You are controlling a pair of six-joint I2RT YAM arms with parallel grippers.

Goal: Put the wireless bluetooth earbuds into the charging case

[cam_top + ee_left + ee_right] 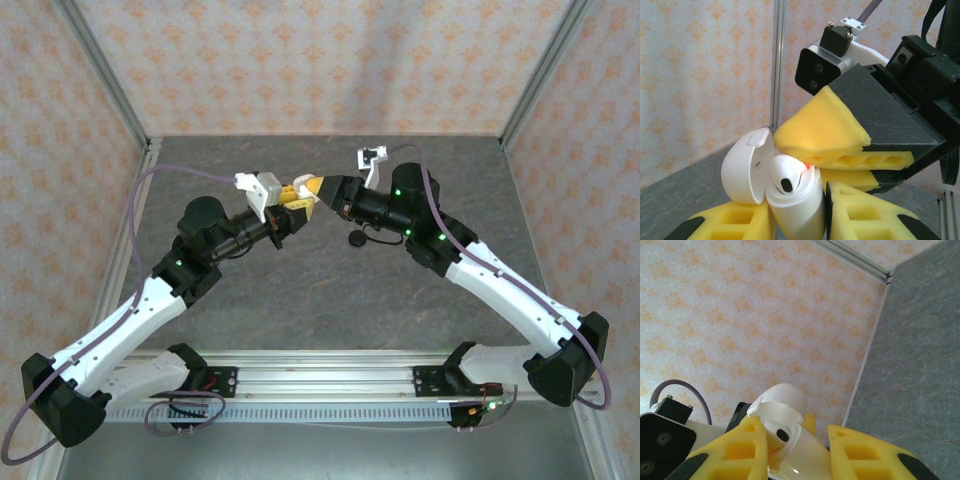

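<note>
Top view: both arms reach up and inward. The left gripper [289,203] and right gripper [312,187] meet tip to tip above the table [300,290], and a black disc [357,239] lies near them on the right.

Left wrist: the left fingers [710,219] clamp the charging case [797,210], lid open. An earbud [785,175] is seated inside, with the right gripper's upper fingertip touching it.

Right wrist: the right fingers [757,440] stand apart around the case, whose lower body is cut off.

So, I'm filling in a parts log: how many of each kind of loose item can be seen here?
charging case: 1
earbud: 1, sitting in the open case
black disc: 1
Total: 3
</note>
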